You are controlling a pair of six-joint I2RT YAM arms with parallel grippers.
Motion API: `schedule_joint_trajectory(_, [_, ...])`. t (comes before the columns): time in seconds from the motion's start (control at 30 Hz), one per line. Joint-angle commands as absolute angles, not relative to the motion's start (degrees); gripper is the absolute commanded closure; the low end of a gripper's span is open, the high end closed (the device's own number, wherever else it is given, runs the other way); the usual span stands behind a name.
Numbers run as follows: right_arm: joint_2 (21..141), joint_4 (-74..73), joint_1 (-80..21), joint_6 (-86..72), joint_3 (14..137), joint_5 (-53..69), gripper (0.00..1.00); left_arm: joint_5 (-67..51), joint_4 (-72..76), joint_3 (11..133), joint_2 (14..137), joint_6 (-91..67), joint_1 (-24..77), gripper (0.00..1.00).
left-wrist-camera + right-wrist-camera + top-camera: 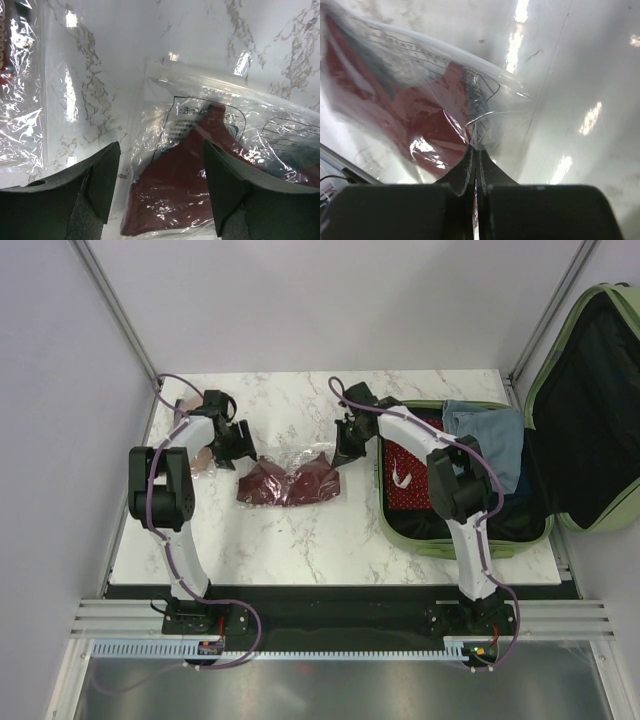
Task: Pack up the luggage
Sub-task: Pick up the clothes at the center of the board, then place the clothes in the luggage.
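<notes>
Luggage (pixel 590 410) at the right end of the bench (pixel 300 540), lid thrown back to the right, black lining showing. Already in the base: a red item with a white mark (pixel 403 478) and a blue-grey garment (pixel 490 435). Just left of the base, flat on the marble: a clear bag (pixel 290 482) with a dark red garment folded inside.

Right pincer (pixel 345 447) at the bag's luggage-side edge, fully closed, a fold of the film nipped between the fingertips (pixel 462 172). Left pincer (pixel 235 440) at the bag's far end, jaws wide apart, gripping nothing; one finger above bare marble, the other above the bag's corner. A second clear packet (pixel 20 100) off to that side, contents hard to tell.

Looks like the start of moving this bag: grip made, lift not yet made. Next, probably: raise the pinched edge, carry or drag the bag rightward over the base's wall, set down on the things inside. Thin, slippery film and a small bite, so likely to slip or stretch; slow pull advisable, perhaps with a second grip from the left.
</notes>
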State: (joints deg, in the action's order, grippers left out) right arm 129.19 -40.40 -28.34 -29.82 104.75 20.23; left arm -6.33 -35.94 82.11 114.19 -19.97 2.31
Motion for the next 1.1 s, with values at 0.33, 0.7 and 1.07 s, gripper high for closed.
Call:
schedule_joint_trajectory(0.33, [107.1,-70.7,-26.5,-22.4,113.2,6.2,1.00,-9.0,-32.9,82.2,110.6,-17.8,0.4,0.26])
schedule_joint_trajectory(0.7, [92.6,-83.6,-18.4,-19.9,109.3,-5.8,1.00,-13.9,-27.3,79.0,102.8,-21.1,0.3,0.26])
schedule_joint_trajectory(1.07, [86.2,-79.6,-8.4,-13.6,93.4,-15.1,1.00,-16.8,-24.8,75.8,99.3,-22.4,0.3,0.26])
